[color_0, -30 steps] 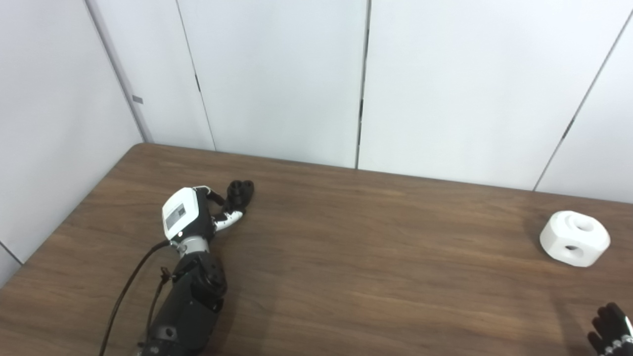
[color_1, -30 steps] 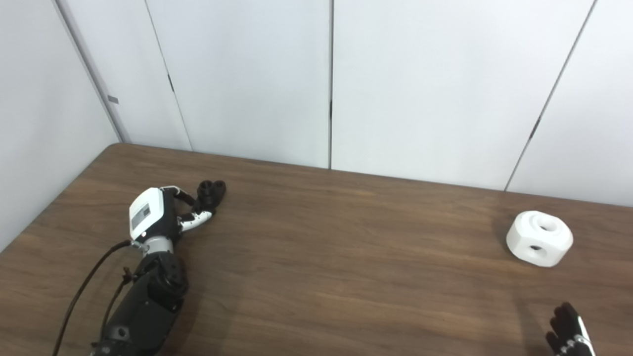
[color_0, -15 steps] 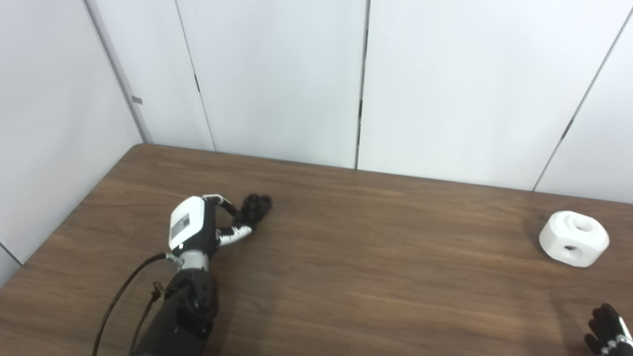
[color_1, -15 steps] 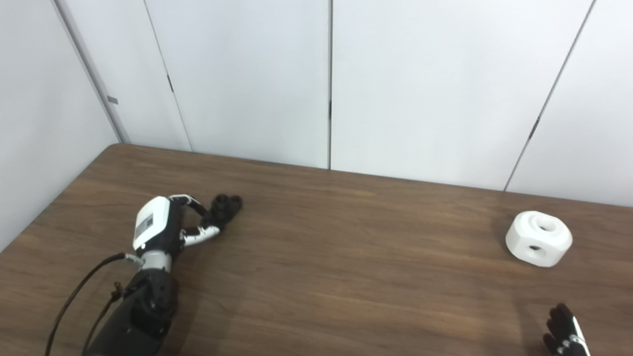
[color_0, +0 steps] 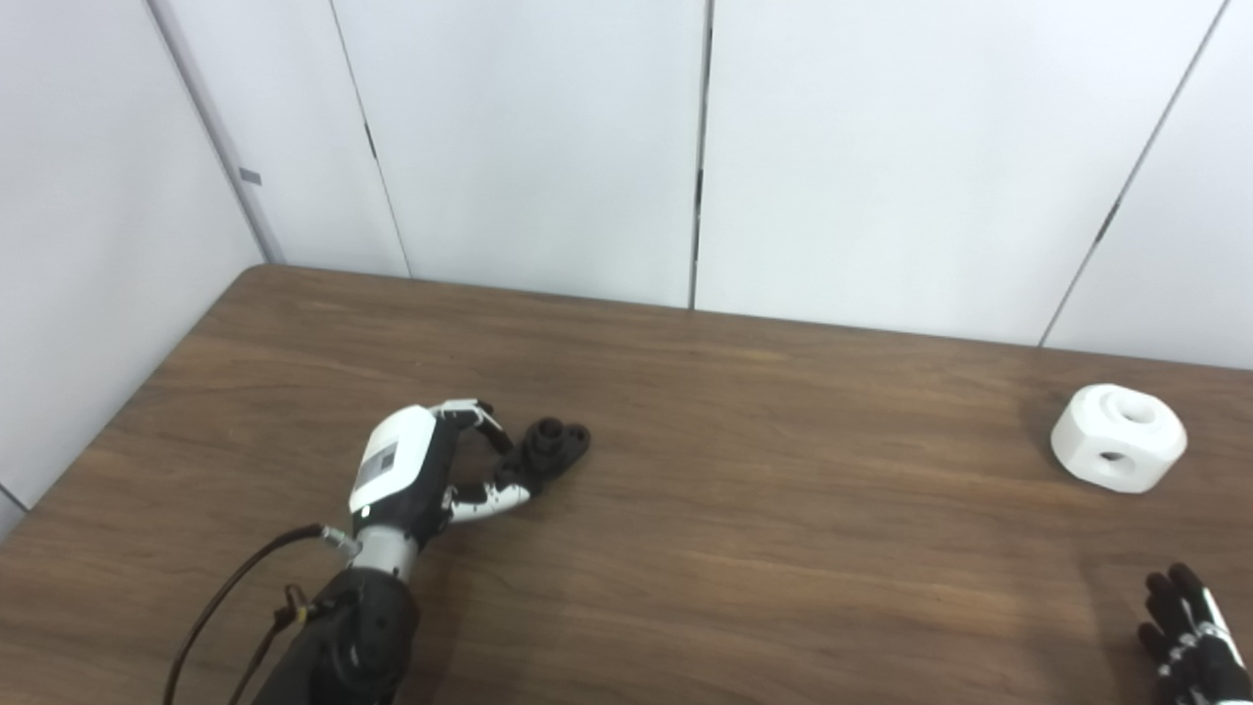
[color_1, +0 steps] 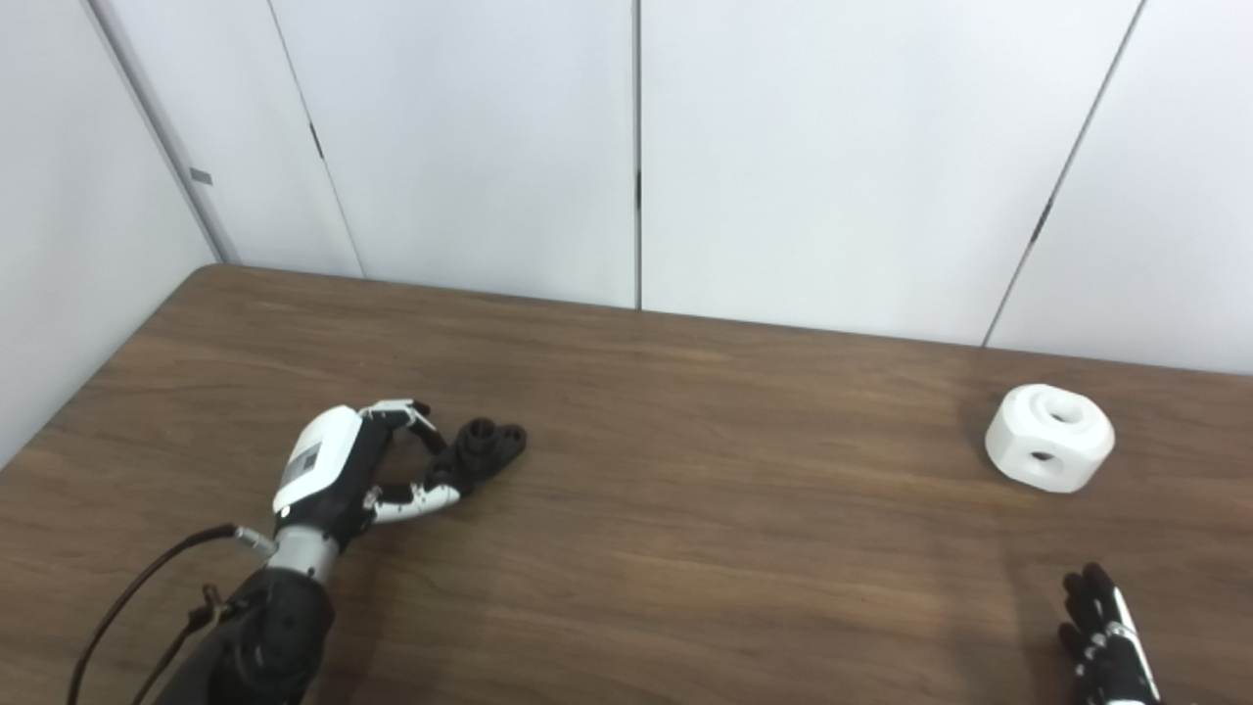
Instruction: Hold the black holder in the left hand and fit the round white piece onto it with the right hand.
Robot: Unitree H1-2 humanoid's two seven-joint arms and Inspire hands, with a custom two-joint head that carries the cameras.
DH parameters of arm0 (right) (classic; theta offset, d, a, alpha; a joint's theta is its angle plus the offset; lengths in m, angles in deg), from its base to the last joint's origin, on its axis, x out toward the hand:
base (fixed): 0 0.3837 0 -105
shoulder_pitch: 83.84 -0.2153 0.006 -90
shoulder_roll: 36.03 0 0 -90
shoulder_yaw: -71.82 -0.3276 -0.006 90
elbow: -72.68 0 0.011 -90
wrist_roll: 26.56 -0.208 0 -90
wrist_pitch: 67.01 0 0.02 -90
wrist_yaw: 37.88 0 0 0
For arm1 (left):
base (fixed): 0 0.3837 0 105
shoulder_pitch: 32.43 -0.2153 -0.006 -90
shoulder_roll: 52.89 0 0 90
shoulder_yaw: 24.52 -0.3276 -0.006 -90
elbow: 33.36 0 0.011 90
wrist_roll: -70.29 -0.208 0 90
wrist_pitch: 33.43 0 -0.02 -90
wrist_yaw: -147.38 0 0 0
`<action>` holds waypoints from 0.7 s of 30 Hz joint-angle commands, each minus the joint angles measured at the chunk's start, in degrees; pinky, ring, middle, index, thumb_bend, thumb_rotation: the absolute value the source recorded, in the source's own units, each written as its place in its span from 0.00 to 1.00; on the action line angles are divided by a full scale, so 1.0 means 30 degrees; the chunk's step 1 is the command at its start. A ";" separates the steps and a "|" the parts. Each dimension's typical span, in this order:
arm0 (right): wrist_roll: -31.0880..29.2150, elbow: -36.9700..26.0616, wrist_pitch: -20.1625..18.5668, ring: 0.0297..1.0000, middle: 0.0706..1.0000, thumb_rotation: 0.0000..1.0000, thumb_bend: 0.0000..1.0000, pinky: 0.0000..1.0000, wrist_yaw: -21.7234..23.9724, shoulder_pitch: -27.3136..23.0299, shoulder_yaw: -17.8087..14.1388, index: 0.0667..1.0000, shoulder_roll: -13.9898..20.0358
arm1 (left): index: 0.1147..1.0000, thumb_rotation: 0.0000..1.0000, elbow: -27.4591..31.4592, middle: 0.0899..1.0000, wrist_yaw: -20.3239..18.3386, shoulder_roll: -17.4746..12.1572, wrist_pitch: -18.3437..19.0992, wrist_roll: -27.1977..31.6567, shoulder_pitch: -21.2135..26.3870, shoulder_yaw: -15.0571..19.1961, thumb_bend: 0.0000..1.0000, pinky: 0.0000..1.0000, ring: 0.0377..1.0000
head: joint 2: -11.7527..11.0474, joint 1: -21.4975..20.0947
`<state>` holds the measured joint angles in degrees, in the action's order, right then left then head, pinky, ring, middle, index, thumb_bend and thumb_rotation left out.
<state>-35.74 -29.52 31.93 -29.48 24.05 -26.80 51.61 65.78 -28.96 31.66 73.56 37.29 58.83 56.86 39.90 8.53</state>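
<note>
Brown wooden table (color_0: 744,548), white panelled wall (color_0: 548,147) behind it.

Left hand (color_0: 416,470) over the left part of the table, arm coming in from the bottom edge with a black cable (color_0: 225,597) looping alongside the forearm. Fingers (color_0: 475,413) curled over the top and thumb (color_0: 494,499) reaching from below, both closed on the near end of the black holder (color_0: 550,448). The holder's far end sticks out to the right of the hand, two round openings showing on top. Whether it rests on the wood or is held just clear of it, cannot tell; its shadow sits tight beneath it.

Round white piece (color_0: 1119,437) on the far right of the table, near the back edge, well apart from the holder and from both hands. It sits flat, one hole facing up and another in its near side wall. Nothing touches it.

Right hand (color_0: 1186,634) low in the bottom right corner, partly cut off by the frame edge. Dark fingers (color_1: 1094,597) stretched out and spread, pointing toward the far side of the table, holding nothing. It lies nearer the camera than the white piece, with bare table between them.
</note>
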 commanded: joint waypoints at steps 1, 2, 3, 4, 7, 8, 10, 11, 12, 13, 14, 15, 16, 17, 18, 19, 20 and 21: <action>0.0106 0.0023 -0.0212 0.99 0.97 1.00 0.51 1.00 -0.0164 0.0387 0.0329 1.00 -0.0497 | 0.42 0.05 0.0478 0.78 -0.1961 0.0070 0.0105 0.0604 -0.0890 -0.0988 0.51 0.75 0.85 | 0.0207 -0.0187; 0.0117 -0.0036 -0.0237 0.99 0.97 1.00 0.51 1.00 -0.0165 0.0380 0.0342 1.00 -0.0512 | 0.42 0.05 0.0704 0.79 -0.2194 0.0045 0.0182 0.0551 -0.1019 -0.1124 0.51 0.76 0.86 | 0.0235 -0.0220; 0.0191 -0.0144 -0.0352 0.98 0.97 1.00 0.50 1.00 -0.0198 0.0375 0.0373 1.00 -0.0545 | 0.42 0.05 0.0959 0.79 -0.2419 0.0002 0.0093 0.0502 -0.1215 -0.1330 0.51 0.76 0.86 | 0.0397 -0.0400; 0.0247 -0.0223 -0.0421 0.99 0.97 1.00 0.51 1.00 -0.0219 0.0367 0.0406 1.00 -0.0572 | 0.42 0.05 0.1154 0.79 -0.2571 -0.0045 -0.0105 0.0518 -0.1385 -0.1503 0.51 0.75 0.85 | 0.0473 -0.0508; 0.0441 -0.0473 -0.0625 0.98 0.96 1.00 0.50 1.00 -0.0303 0.0338 0.0488 0.99 -0.0677 | 0.42 0.04 0.1719 0.78 -0.2989 -0.0078 -0.0419 0.0637 -0.1765 -0.1836 0.51 0.74 0.84 | 0.0837 -0.0830; 0.0494 -0.0556 -0.0709 0.98 0.96 1.00 0.50 1.00 -0.0339 0.0337 0.0508 0.99 -0.0707 | 0.42 0.04 0.1874 0.78 -0.3125 -0.0050 -0.0435 0.0635 -0.1847 -0.1881 0.51 0.74 0.84 | 0.0837 -0.0830; 0.0592 -0.0646 -0.0685 0.97 0.97 1.00 0.50 1.00 -0.0339 0.0284 0.0615 0.99 -0.0728 | 0.42 0.05 0.2359 0.78 -0.3669 -0.0072 -0.0288 0.0509 -0.1993 -0.2255 0.51 0.74 0.85 | 0.1089 -0.1164; 0.0620 -0.0671 -0.0692 0.97 0.97 1.00 0.51 1.00 -0.0350 0.0266 0.0652 0.99 -0.0736 | 0.42 0.05 0.2609 0.78 -0.4020 -0.0079 -0.0138 0.0420 -0.2052 -0.2529 0.51 0.75 0.86 | 0.1108 -0.1201; 0.0721 -0.0737 -0.0765 0.98 0.97 1.00 0.51 1.00 -0.0420 0.0263 0.0683 0.99 -0.0774 | 0.42 0.05 0.2844 0.79 -0.4329 -0.0071 -0.0065 0.0359 -0.2127 -0.2776 0.51 0.76 0.87 | 0.1180 -0.1415; 0.0824 -0.0802 -0.0842 0.97 0.97 1.00 0.52 1.00 -0.0473 0.0282 0.0714 0.99 -0.0796 | 0.42 0.05 0.2967 0.79 -0.4497 -0.0039 -0.0199 0.0370 -0.2227 -0.3010 0.51 0.76 0.87 | 0.1239 -0.1596; 0.0881 -0.0878 -0.0901 0.98 0.96 1.00 0.52 1.00 -0.0500 0.0306 0.0756 0.99 -0.0815 | 0.42 0.05 0.3006 0.79 -0.4593 -0.0020 -0.0449 0.0449 -0.2319 -0.3214 0.51 0.76 0.87 | 0.1318 -0.1805; 0.0984 -0.0984 -0.0992 0.98 0.96 1.00 0.52 1.00 -0.0543 0.0324 0.0811 0.99 -0.0843 | 0.42 0.05 0.3020 0.79 -0.4627 -0.0013 -0.0707 0.0516 -0.2404 -0.3373 0.51 0.76 0.87 | 0.1379 -0.1982; 0.1041 -0.1126 -0.1169 0.98 0.96 1.00 0.53 1.00 -0.0572 0.0344 0.0879 0.98 -0.0874 | 0.42 0.05 0.3040 0.79 -0.4641 -0.0010 -0.0952 0.0531 -0.2490 -0.3567 0.51 0.76 0.87 | 0.1500 -0.2270; 0.1096 -0.1230 -0.1338 0.98 0.97 1.00 0.54 1.00 -0.0627 0.0350 0.0923 0.98 -0.0903 | 0.42 0.05 0.3057 0.79 -0.4664 0.0008 -0.1175 0.0518 -0.2565 -0.3773 0.51 0.75 0.87 | 0.1500 -0.2270; 0.1150 -0.1356 -0.1504 0.99 0.97 0.99 0.56 1.00 -0.0693 0.0361 0.0982 0.98 -0.0939 | 0.42 0.05 0.3103 0.79 -0.4777 -0.0018 -0.1339 0.0520 -0.2623 -0.3969 0.51 0.75 0.86 | 0.1622 -0.2483; 0.1246 -0.1504 -0.1667 0.99 0.97 0.99 0.57 1.00 -0.0763 0.0384 0.1045 0.98 -0.0976 | 0.42 0.05 0.3190 0.79 -0.5016 -0.0052 -0.1412 0.0593 -0.2659 -0.4179 0.51 0.75 0.87 | 0.1724 -0.2620; 0.1362 -0.1615 -0.1768 0.99 0.97 0.99 0.57 1.00 -0.0846 0.0400 0.1093 0.97 -0.1009 | 0.43 0.05 0.3245 0.80 -0.5228 -0.0074 -0.1433 0.0692 -0.2665 -0.4365 0.51 0.75 0.87 | 0.1724 -0.2620; 0.1448 -0.1752 -0.1903 0.99 0.97 0.99 0.57 1.00 -0.0934 0.0421 0.1143 0.97 -0.1060 | 0.43 0.05 0.3280 0.80 -0.5410 -0.0096 -0.1457 0.0808 -0.2664 -0.4541 0.51 0.75 0.88 | 0.1804 -0.2717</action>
<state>-31.78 -33.28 27.57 -32.85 24.73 -24.33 49.02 77.04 -38.80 31.60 68.71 37.39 53.21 46.02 45.00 0.62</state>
